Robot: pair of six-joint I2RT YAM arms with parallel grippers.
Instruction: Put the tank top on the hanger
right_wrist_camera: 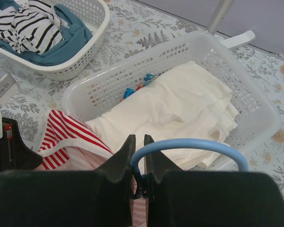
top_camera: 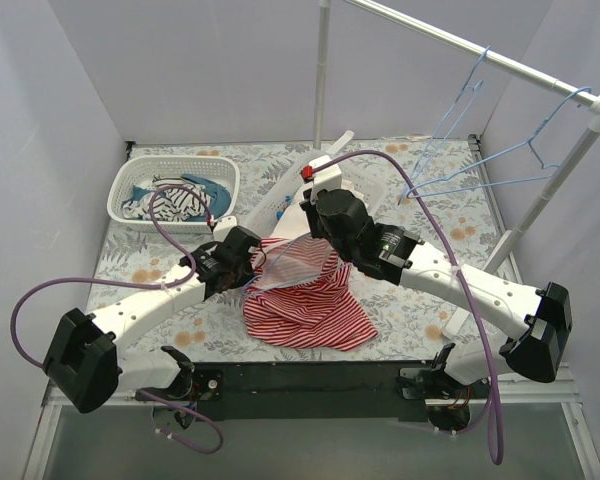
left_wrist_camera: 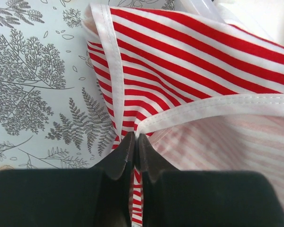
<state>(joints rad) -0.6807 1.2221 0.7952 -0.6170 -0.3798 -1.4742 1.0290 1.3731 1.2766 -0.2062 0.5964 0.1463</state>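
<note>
The red-and-white striped tank top (top_camera: 310, 305) lies partly lifted on the floral table between the two arms. My left gripper (top_camera: 259, 262) is shut on its white-trimmed edge, which shows close up in the left wrist view (left_wrist_camera: 189, 61), with the closed fingertips (left_wrist_camera: 135, 138) pinching the trim. My right gripper (top_camera: 318, 218) is shut on the neck of a blue hanger (right_wrist_camera: 189, 144), whose hook curves up between the jaws (right_wrist_camera: 138, 140). The tank top (right_wrist_camera: 61, 137) hangs just below and left of that gripper. The rest of the hanger runs down across the tank top.
A white basket (right_wrist_camera: 255, 109) holding cream-white cloth (right_wrist_camera: 180, 101) stands right behind the right gripper. A second white basket (top_camera: 175, 190) at the back left holds a black-and-white striped garment (right_wrist_camera: 31, 26). More blue hangers (top_camera: 480, 150) hang on a rail at the upper right.
</note>
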